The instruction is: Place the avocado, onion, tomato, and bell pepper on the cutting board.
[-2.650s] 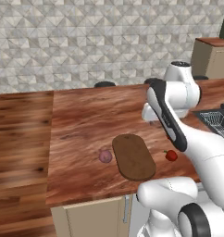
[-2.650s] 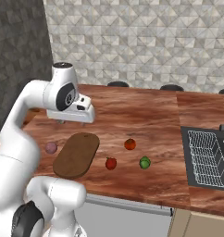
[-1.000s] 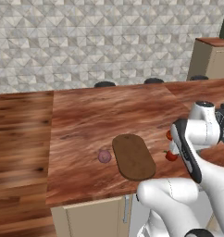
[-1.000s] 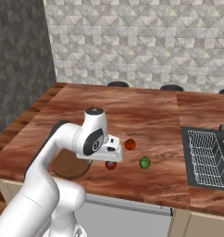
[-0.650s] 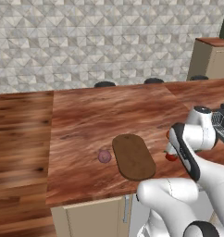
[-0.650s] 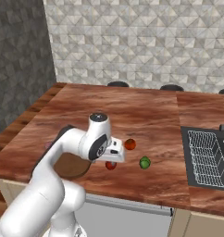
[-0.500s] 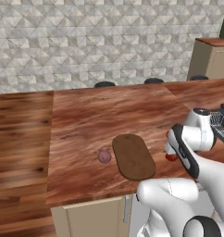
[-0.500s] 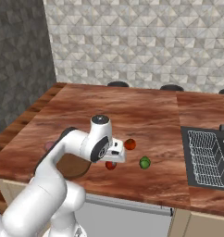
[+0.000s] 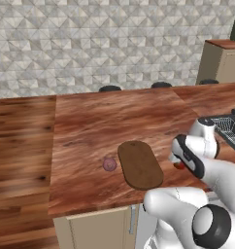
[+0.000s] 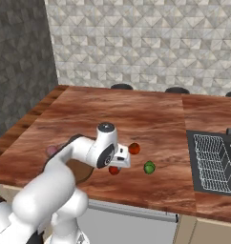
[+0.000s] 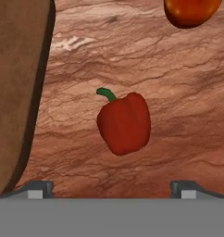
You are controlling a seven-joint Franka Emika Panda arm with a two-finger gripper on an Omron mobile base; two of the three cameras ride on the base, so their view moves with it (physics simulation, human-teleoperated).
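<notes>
On the reddish wooden countertop (image 10: 151, 119), the arm is bent low over the bell pepper (image 11: 124, 122), which in the hand view lies at the centre of the frame with its green stalk pointing toward 11 o'clock. The gripper (image 11: 111, 189) hangs above it with its jaws spread wide, one fingertip at 7 o'clock and the other at 5 o'clock of the pepper, neither touching it and nothing held. The tomato (image 11: 190, 11) sits at 1 o'clock from the pepper in that view, apart from it, and the edge of the cutting board (image 11: 16, 88) runs down the side at 9 o'clock.

In the right base view the tomato (image 10: 134, 148) lies just beyond the hand, the avocado (image 10: 149, 167) rests at 3 o'clock from the pepper (image 10: 114, 170), near it but not touching. In the left base view the onion (image 9: 109, 164) lies just beside the board (image 9: 139, 164) at its 9 o'clock side, on the countertop. The board's top is bare.
</notes>
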